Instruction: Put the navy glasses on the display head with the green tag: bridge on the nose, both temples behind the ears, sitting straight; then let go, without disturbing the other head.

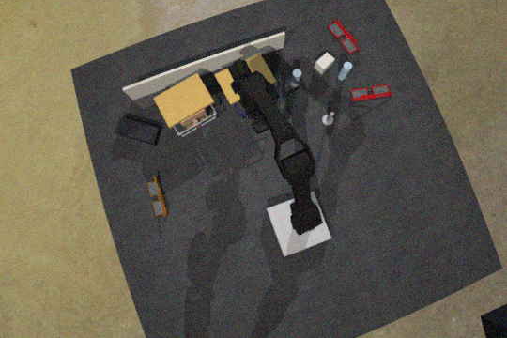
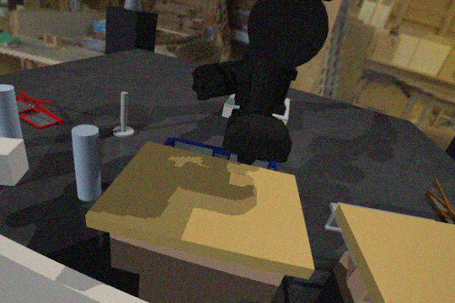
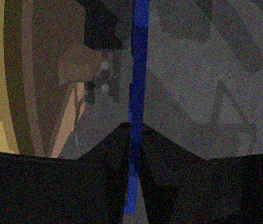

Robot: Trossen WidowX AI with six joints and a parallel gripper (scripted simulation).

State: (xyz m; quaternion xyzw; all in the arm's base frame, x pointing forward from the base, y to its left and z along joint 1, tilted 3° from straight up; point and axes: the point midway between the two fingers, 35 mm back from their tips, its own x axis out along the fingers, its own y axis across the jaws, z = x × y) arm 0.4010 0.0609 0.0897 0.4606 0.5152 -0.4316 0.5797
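My gripper [image 2: 248,156] [image 3: 131,131] is shut on the navy glasses [image 2: 198,145] [image 3: 140,60], to one side of the middle of their front frame. The glasses are in the air in front of the head under the left tan slab in the exterior view. That slab [image 2: 248,235] [image 1: 226,84] hides most of this head and the temples. In the wrist view the head's nose [image 3: 79,65] points toward the frame, close to two pale nose pads [image 3: 105,88]. Contact cannot be told. The other head, under another slab [image 1: 184,99] [image 2: 404,252], wears silver glasses [image 1: 198,127]. No green tag shows.
A long pale wall [image 1: 207,66] stands behind the heads. Light-blue cylinders [image 1: 297,74] [image 2: 86,163], a white block [image 1: 324,62] [image 2: 13,163], a small peg stand [image 1: 328,119] [image 2: 124,113] and red glasses [image 1: 371,94] are to one side. A dark tray [image 1: 141,130] and orange glasses [image 1: 157,197] are opposite.
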